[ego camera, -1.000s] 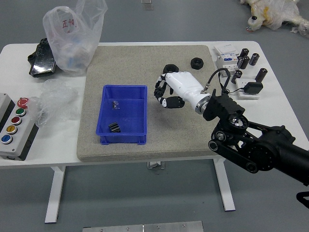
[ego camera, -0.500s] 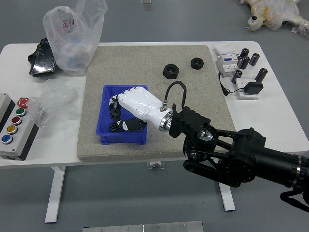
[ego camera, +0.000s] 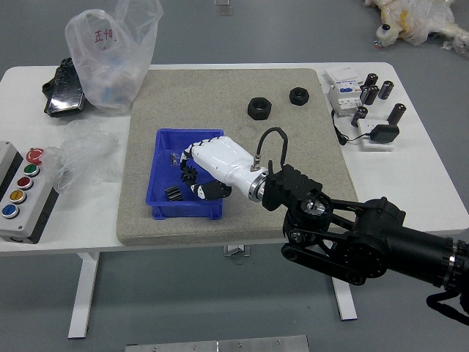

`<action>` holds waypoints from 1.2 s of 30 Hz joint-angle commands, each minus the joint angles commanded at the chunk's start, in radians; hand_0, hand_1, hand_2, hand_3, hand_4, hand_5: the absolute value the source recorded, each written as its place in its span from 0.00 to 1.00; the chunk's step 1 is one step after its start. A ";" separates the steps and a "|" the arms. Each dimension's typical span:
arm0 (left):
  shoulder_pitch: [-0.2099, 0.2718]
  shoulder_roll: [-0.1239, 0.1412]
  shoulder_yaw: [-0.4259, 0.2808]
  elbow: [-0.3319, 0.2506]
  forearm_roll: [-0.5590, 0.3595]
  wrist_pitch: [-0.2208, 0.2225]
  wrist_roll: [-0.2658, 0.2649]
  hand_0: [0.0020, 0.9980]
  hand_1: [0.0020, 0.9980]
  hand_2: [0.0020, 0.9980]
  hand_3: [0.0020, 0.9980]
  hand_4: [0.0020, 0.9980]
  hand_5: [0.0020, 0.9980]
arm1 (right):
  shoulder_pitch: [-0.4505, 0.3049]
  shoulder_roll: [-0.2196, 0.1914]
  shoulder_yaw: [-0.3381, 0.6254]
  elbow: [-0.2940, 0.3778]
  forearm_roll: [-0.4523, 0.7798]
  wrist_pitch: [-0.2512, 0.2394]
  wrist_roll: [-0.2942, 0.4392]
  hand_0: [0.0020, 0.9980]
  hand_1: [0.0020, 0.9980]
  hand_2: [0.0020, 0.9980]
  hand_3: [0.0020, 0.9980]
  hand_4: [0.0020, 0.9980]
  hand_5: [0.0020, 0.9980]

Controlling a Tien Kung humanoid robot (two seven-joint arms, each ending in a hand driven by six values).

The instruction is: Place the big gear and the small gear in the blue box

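My right hand (ego camera: 196, 181) reaches in from the right over the right half of the blue box (ego camera: 220, 210). Too little shows to tell whether it holds anything. Inside the box, a black ridged piece (ego camera: 174, 193), gear-like, lies near the lower left. A smaller dark metallic piece (ego camera: 174, 158) sits farther back, left of the hand. Which of them is the big or small gear I cannot tell for sure. The hand hides part of the box floor. My left arm is out of view.
On the beige mat (ego camera: 168, 92) stand two black nut-shaped parts (ego camera: 259, 108). A button panel (ego camera: 23, 192) and plastic bags (ego camera: 110, 59) are at the left. Black cylinders (ego camera: 396, 114) and white devices (ego camera: 344, 95) occupy the right back.
From the mat in front of the black nuts, my right hand swung left over the box, then shifted slightly back right. Both pieces in the box show again beside it.
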 joint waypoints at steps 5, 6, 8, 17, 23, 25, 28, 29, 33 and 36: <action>0.000 0.003 0.006 0.001 -0.005 0.002 -0.005 0.67 0.61 0.62 0.66 0.75 0.43 | -0.008 -0.008 0.025 0.002 -0.004 0.014 -0.008 0.70 0.77 0.80 0.77 0.77 0.23; -0.001 0.004 0.006 0.001 -0.005 0.003 -0.005 0.67 0.61 0.62 0.66 0.75 0.43 | -0.010 -0.009 0.030 0.003 -0.004 0.015 -0.007 0.70 0.77 0.80 0.77 0.77 0.23; 0.000 0.004 0.006 0.001 -0.006 0.003 -0.005 0.67 0.61 0.62 0.66 0.75 0.43 | -0.013 -0.012 0.040 0.003 -0.006 0.016 -0.007 0.70 0.77 0.80 0.77 0.77 0.23; 0.003 0.004 0.008 0.001 -0.008 0.002 -0.006 0.67 0.61 0.61 0.66 0.75 0.43 | -0.037 -0.029 0.081 0.020 0.014 0.001 0.002 0.69 0.77 0.81 0.84 0.86 0.31; 0.004 0.000 0.018 0.003 -0.014 0.004 -0.013 0.67 0.61 0.61 0.66 0.75 0.43 | -0.124 -0.093 0.220 0.112 0.140 -0.067 0.067 0.63 0.72 0.76 0.79 0.85 0.35; 0.003 0.001 0.026 0.005 -0.020 0.006 -0.020 0.67 0.61 0.61 0.66 0.75 0.43 | -0.162 -0.129 0.288 0.149 0.194 -0.088 0.104 0.63 0.72 0.76 0.79 0.85 0.35; 0.001 0.005 0.029 0.008 -0.021 0.009 -0.026 0.67 0.61 0.61 0.66 0.75 0.43 | -0.220 -0.185 0.393 0.191 0.277 -0.102 0.162 0.61 0.68 0.72 0.73 0.83 0.36; 0.000 0.007 0.028 0.009 -0.019 0.010 -0.027 0.67 0.61 0.61 0.66 0.75 0.43 | -0.240 -0.203 0.432 0.200 0.309 -0.102 0.184 0.61 0.68 0.72 0.73 0.83 0.36; 0.002 0.012 0.019 0.011 -0.007 0.010 -0.028 0.67 0.61 0.61 0.66 0.75 0.43 | -0.323 -0.252 0.568 0.208 0.432 -0.092 0.265 0.61 0.68 0.72 0.73 0.83 0.36; 0.003 0.012 0.018 0.012 -0.006 0.010 -0.027 0.67 0.61 0.61 0.66 0.75 0.43 | -0.382 -0.266 0.657 0.192 0.526 -0.076 0.315 0.60 0.67 0.70 0.70 0.82 0.39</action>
